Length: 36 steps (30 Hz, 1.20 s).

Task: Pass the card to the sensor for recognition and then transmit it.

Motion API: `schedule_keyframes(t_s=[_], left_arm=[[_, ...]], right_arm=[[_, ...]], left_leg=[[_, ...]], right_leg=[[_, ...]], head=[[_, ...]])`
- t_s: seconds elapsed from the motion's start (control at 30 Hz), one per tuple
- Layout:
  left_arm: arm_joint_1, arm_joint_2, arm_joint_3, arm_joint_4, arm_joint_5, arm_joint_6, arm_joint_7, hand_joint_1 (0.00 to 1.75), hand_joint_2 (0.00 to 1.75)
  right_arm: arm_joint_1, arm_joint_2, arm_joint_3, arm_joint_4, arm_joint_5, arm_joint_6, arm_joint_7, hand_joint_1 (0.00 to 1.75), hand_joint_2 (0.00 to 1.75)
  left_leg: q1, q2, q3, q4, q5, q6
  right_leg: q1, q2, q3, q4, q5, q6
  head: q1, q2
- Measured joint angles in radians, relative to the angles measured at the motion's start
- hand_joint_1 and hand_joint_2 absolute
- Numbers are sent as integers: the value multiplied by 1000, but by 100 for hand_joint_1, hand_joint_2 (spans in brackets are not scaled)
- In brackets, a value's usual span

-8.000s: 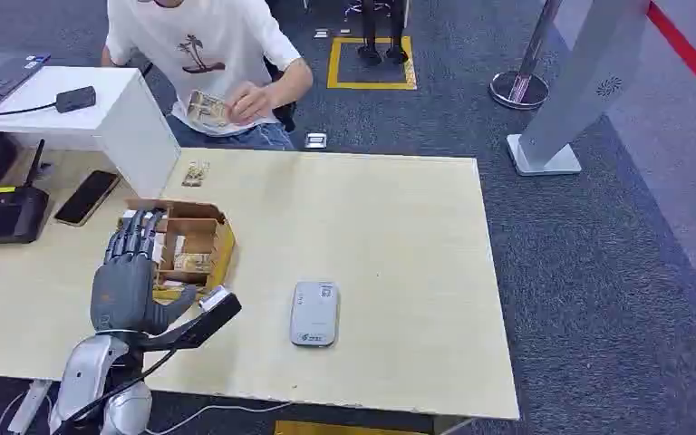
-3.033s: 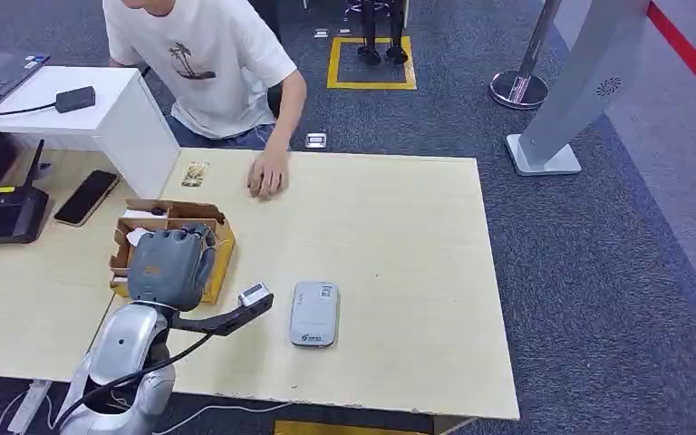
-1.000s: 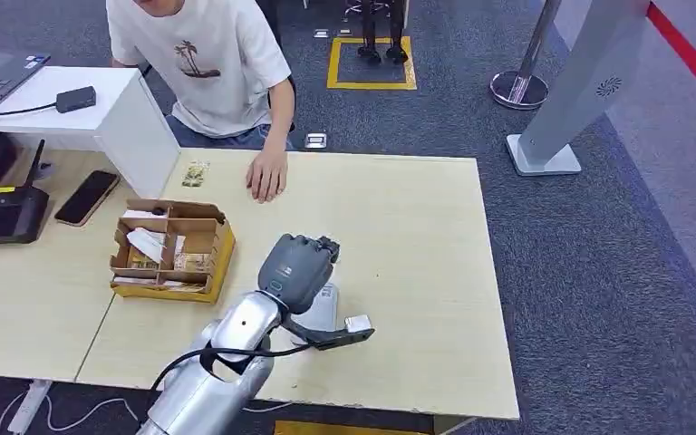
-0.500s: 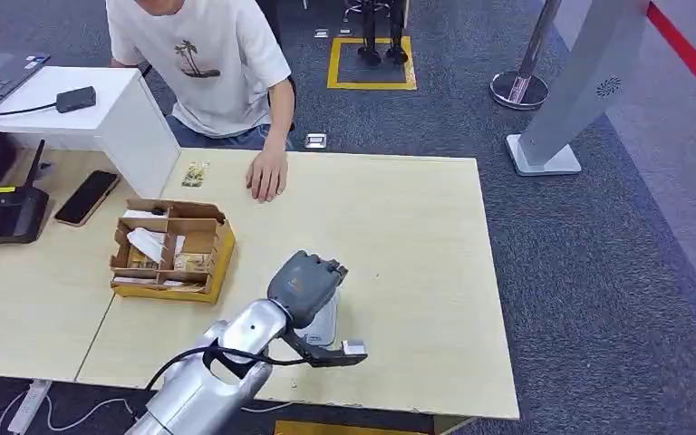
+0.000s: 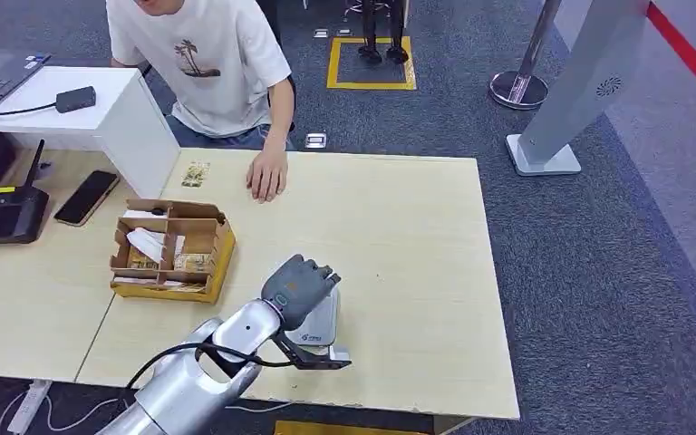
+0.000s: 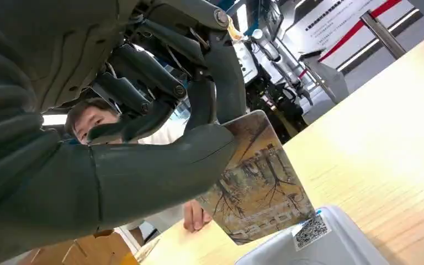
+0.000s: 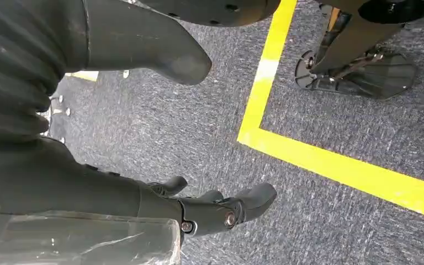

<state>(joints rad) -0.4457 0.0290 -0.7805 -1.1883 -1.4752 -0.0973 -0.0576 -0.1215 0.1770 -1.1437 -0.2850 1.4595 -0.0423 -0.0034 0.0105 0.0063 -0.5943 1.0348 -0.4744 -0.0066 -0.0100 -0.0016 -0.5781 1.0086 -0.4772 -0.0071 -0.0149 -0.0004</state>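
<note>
Left hand (image 5: 297, 283) pinching card (image 6: 256, 182) over sensor (image 6: 331, 243), cardboard box (image 5: 172, 251) holding cards

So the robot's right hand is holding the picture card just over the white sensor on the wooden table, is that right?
Not quite: it is the left hand, not the right, that holds the picture card over the white sensor on the wooden table. The left wrist view shows the grip; the right hand hangs over the carpet.

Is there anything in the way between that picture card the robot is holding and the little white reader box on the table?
Nothing visible. The left hand holds the card right above the sensor, its lower edge close over the top by the QR sticker. Whether they touch is unclear.
</note>
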Motion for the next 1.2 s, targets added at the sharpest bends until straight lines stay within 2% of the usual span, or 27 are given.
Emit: schedule_keyframes(t_s=[0.2,0.37,0.63,0.9,0.97,1.07,1.13,1.2], left_arm=[[-4,10,-6,0,0,0,0,175,175],[-16,24,-30,0,36,-27,-29,175,175],[-45,45,-66,2,177,-85,-63,175,175],[-60,60,-87,9,231,-108,-83,175,175],[-60,62,-87,9,232,-65,-53,175,175],[-35,39,-74,-20,138,84,87,175,175],[2,1,-25,-84,66,109,141,175,175],[25,-38,47,-164,-2,100,160,175,175]], right_arm=[[0,-2,0,0,0,0,0,0,175],[-1,-2,0,0,0,1,-4,0,175],[-4,-3,0,0,0,3,-7,0,175],[-9,-4,0,0,0,5,-7,0,175],[-9,-4,0,0,-2,4,-7,0,175],[-6,-4,0,0,-15,-1,-9,0,175],[-2,-4,0,0,-16,-2,-12,0,175],[2,-3,0,0,-16,-3,-14,0,175]], left_leg=[[0,0,0,0,0,0],[0,0,0,0,0,0],[0,0,0,0,0,0],[0,0,0,0,0,0],[0,0,0,0,0,0],[0,-1,0,0,0,0],[0,-1,-1,0,0,1],[0,0,-1,0,0,1]], right_leg=[[0,0,0,0,0,0],[0,0,0,0,0,0],[0,0,0,0,0,0],[0,0,0,0,0,0],[0,0,0,0,0,0],[0,-1,0,0,0,0],[0,-1,0,0,0,0],[0,0,0,0,0,0]], head=[[0,0],[0,0],[0,0],[0,0],[0,0],[0,0],[0,0],[0,0]])
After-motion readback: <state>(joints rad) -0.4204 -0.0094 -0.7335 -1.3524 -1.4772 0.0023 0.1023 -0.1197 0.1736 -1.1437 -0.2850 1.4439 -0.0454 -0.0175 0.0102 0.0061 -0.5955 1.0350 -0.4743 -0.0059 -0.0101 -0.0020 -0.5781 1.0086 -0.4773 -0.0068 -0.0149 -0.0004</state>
